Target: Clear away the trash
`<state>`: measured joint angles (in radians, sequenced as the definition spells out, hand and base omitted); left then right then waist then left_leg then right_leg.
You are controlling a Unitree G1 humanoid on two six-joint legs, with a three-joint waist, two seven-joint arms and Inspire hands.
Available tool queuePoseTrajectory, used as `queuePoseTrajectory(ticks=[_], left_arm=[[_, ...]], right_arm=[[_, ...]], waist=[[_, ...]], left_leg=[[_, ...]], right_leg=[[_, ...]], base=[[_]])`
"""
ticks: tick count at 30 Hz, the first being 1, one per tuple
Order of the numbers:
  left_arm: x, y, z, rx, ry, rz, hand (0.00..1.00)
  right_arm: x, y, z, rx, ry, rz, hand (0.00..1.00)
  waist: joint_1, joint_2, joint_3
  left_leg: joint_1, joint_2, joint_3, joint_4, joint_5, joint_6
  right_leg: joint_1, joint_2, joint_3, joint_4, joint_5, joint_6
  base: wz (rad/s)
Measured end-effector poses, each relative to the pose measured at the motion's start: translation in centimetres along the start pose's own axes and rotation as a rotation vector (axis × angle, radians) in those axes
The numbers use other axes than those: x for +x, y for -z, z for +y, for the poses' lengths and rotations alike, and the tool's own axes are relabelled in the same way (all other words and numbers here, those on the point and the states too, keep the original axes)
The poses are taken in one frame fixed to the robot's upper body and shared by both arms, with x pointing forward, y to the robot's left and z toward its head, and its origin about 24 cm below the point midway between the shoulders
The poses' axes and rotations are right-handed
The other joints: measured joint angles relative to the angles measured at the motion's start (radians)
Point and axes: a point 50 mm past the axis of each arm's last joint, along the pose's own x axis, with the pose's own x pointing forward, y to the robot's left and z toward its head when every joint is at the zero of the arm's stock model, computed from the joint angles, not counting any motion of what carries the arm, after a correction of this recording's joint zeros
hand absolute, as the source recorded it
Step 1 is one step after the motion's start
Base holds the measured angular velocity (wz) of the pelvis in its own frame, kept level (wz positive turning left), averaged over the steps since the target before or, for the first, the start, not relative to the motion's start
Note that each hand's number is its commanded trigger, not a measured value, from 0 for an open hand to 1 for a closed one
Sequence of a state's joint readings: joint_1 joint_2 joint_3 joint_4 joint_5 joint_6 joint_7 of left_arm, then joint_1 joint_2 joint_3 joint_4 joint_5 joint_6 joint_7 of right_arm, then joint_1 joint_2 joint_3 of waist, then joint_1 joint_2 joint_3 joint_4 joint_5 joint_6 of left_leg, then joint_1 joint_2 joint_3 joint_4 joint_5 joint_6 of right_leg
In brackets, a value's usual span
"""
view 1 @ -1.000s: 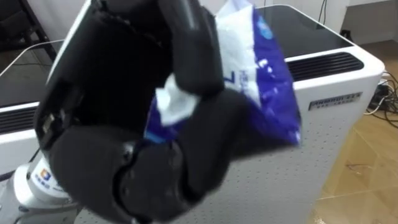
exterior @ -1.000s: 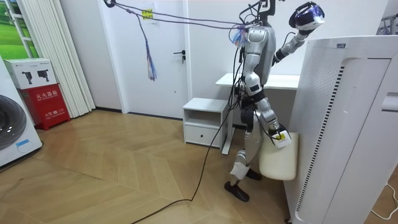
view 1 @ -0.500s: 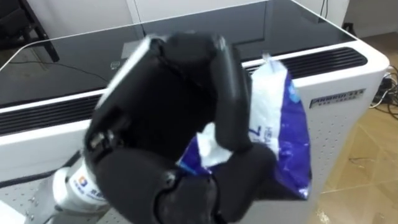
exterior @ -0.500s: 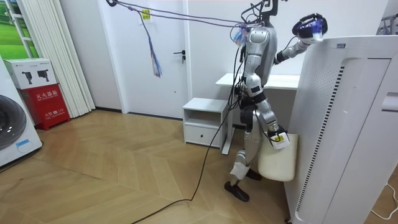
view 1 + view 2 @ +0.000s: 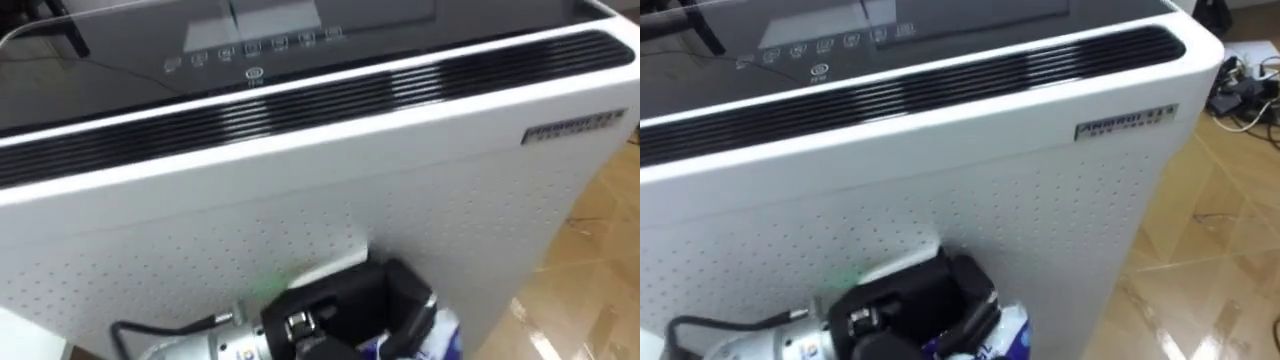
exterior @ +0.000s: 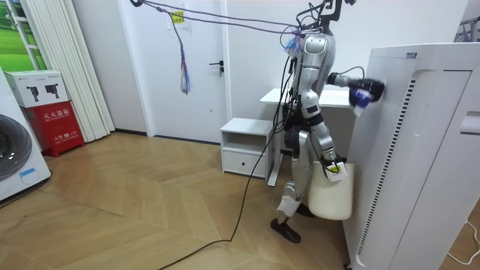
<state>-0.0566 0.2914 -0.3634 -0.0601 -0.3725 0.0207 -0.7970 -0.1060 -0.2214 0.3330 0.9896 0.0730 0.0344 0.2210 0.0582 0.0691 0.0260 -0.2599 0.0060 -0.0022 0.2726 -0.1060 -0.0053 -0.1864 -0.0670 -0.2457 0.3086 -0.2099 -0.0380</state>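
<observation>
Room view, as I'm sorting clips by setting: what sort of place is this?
Probably a home-style room, perhaps a mock-up: a washing machine at the room view's left, a white drawer cabinet and a wooden floor.

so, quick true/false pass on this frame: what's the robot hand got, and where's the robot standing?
1. The left robot hand is curled round a blue and white packet. True.
2. The packet lies on top of the white appliance. False: it is in the hand, in front of the appliance's perforated side, below the top.
3. The appliance's top has a dark panel and a slatted vent. True.
4. The robot stands at the washing machine. False: it stands beside the white appliance; the washing machine is at the room view's left edge.
5. A white bin hangs low at the right robot hand. True.
</observation>
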Motion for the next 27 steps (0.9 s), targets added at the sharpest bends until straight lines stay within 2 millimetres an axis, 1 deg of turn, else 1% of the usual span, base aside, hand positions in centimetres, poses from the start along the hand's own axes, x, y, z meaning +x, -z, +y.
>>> queuePoseTrajectory(ticks=[1,2,7,10,14,18,20,24,25,26,27], left_arm=[[-0.2,1.0,0.2,-0.021,-0.018,0.043,1.0],[-0.4,2.0,0.4,-0.039,-0.034,0.08,1.0],[-0.7,4.3,0.6,-0.076,-0.094,0.166,1.0],[-0.6,5.1,0.6,-0.077,-0.123,0.192,1.0],[-1.2,6.5,0.9,-0.062,-0.187,0.281,1.0],[-1.5,7.4,1.1,-0.035,-0.216,0.345,1.0],[-1.7,8.2,1.2,-0.019,-0.23,0.386,1.0],[-2.2,9.1,1.4,-0.003,-0.261,0.442,1.0],[-2.3,9.4,1.4,-0.002,-0.27,0.46,0.87],[-2.5,9.6,1.5,0.002,-0.276,0.474,0.67],[-2.5,9.7,1.5,0.002,-0.281,0.479,0.01]], right_arm=[[0.1,-0.1,-0.1,-0.003,0.001,0.004,1.0],[0.1,-0.2,-0.1,-0.011,-0.001,0.005,1.0],[0.2,-1.0,-0.2,-0.024,0.004,-0.022,1.0],[0.3,-1.6,-0.3,-0.036,0.013,-0.045,1.0],[0.5,-2.6,-0.3,-0.049,0.018,-0.072,1.0],[0.5,-2.6,-0.2,-0.048,0.02,-0.073,1.0],[0.5,-2.5,-0.2,-0.048,0.022,-0.071,1.0],[0.5,-2.8,-0.3,-0.051,0.023,-0.08,1.0],[0.5,-2.8,-0.3,-0.052,0.023,-0.082,1.0],[0.5,-2.9,-0.3,-0.053,0.024,-0.085,1.0],[0.5,-2.9,-0.4,-0.054,0.025,-0.085,1.0]], waist=[[0.0,-0.004,0.0023],[0.001,-0.004,0.0024],[0.001,0.001,0.0025],[0.001,0.004,0.0033],[0.001,0.001,0.0055],[-0.001,-0.002,0.0075],[-0.001,-0.005,0.009],[-0.002,-0.005,0.0095],[-0.003,-0.005,0.0095],[-0.003,-0.005,0.0095],[-0.003,-0.005,0.0096]], left_leg=[[-0.011,0.004,0.0,0.002,0.003,-0.001],[-0.023,0.006,0.0,0.004,0.005,-0.002],[-0.064,0.01,-0.001,0.021,0.005,-0.003],[-0.095,0.011,0.001,0.029,0.005,-0.003],[-0.116,0.011,0.021,0.031,0.006,-0.003],[-0.117,0.012,0.029,0.031,0.006,-0.003],[-0.12,0.013,0.032,0.031,0.006,-0.003],[-0.141,0.015,0.039,0.031,0.006,-0.002],[-0.149,0.015,0.039,0.033,0.006,-0.002],[-0.155,0.015,0.039,0.033,0.006,-0.001],[-0.158,0.015,0.039,0.033,0.007,-0.001]], right_leg=[[-0.01,0.001,-0.001,0.002,0.001,-0.002],[-0.02,0.003,-0.002,0.002,0.004,-0.004],[-0.054,0.006,-0.003,0.009,0.008,-0.006],[-0.09,0.004,-0.001,0.033,0.006,-0.009],[-0.133,-0.001,0.02,0.055,0.001,-0.01],[-0.136,-0.001,0.027,0.054,0.0,-0.009],[-0.139,-0.001,0.027,0.054,0.0,-0.01],[-0.166,-0.001,0.03,0.063,0.0,-0.01],[-0.171,-0.001,0.031,0.071,0.0,-0.01],[-0.179,-0.001,0.031,0.073,0.0,-0.01],[-0.182,-0.001,0.031,0.074,0.0,-0.01]], base=[[0.04],[0.0],[0.0],[-0.01],[-0.13],[-0.06],[0.0],[0.0],[0.0],[0.0],[0.0]])
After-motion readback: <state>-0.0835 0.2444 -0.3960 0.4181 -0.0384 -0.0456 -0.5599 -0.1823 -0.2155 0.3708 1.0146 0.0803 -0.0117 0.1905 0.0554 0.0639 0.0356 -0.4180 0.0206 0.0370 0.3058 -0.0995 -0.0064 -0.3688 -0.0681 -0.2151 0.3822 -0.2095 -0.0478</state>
